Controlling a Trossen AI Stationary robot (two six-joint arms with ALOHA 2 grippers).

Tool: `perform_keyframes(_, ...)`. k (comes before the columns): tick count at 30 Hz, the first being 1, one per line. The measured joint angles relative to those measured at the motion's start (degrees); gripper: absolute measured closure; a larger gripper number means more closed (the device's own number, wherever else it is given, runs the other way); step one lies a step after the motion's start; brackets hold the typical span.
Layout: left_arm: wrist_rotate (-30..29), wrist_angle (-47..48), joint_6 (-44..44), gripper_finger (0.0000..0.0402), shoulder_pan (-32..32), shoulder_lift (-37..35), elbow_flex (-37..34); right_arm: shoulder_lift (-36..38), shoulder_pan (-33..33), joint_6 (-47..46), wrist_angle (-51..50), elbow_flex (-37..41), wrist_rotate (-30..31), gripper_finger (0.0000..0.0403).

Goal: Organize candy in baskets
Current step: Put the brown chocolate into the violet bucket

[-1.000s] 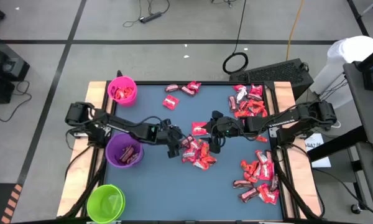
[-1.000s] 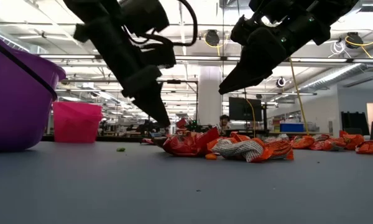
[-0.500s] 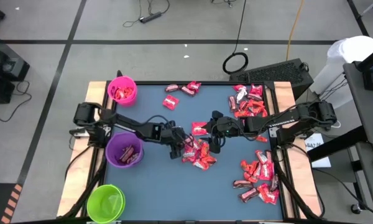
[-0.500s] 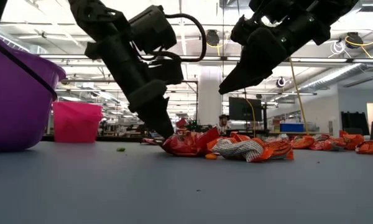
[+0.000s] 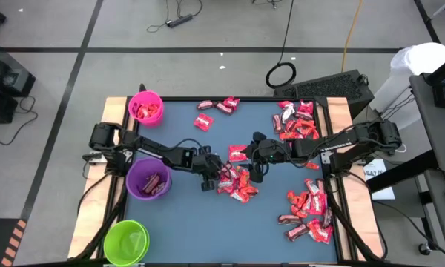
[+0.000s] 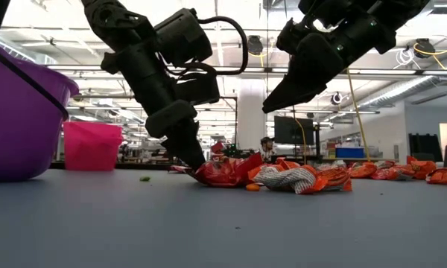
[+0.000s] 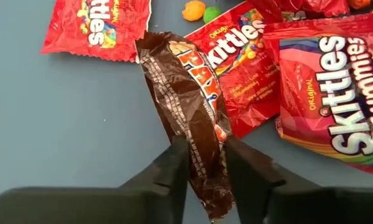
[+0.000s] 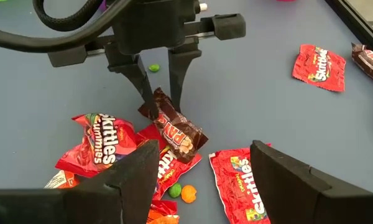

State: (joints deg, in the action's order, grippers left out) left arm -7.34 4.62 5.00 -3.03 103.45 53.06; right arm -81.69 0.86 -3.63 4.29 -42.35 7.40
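Observation:
A pile of candy (image 5: 237,184) lies mid-table. At its left edge is a dark brown piece (image 7: 186,81), also seen in the right wrist view (image 8: 174,127), with my left gripper (image 5: 210,180) shut on it. My right gripper (image 5: 256,167) hangs open above the pile's right side (image 8: 202,168), touching nothing. Down the table's left side stand the pink basket (image 5: 145,107), the purple basket (image 5: 148,179) and the green basket (image 5: 125,242). My left gripper pinches the brown piece between its two fingers (image 7: 174,168) at the end nearest the table's left edge (image 8: 155,102). The fingers slant down from the left and lie across the creased wrapper. Its other end (image 7: 150,42) rests on the red packets and the table.
More candy lies at the far edge (image 5: 215,107), the far right (image 5: 295,122) and the near right (image 5: 308,211). Loose orange and green bits (image 8: 183,191) sit by the pile. The pink basket holds red pieces and the purple one holds dark pieces.
My left gripper has gone a little toward the table's right edge and down, onto the left edge of the pile. The candy has not visibly shifted.

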Motion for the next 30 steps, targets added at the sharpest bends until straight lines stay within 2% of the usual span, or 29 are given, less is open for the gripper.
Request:
perform_keyframes(5,-0.6,0.6,-1.3,0.0338,0.0,0.0,0.4,0.0,0.0,0.0,0.0,0.0,0.0,0.0163)
perform_keyframes(14,-1.5,9.2,-1.2,0.0344,-0.5,-3.5,3.4,0.0,0.0,0.0,-0.3,0.0,0.0,0.0163)
perform_keyframes(21,-2.4,13.3,0.0,0.0344,-2.3,-12.0,3.3,0.0,0.0,0.0,-0.5,0.0,0.0,0.0163)
perform_keyframes(30,-2.7,24.8,5.0,0.0344,-5.1,-25.9,3.3,0.0,0.0,-0.1,-0.7,0.0,0.0,0.0163)
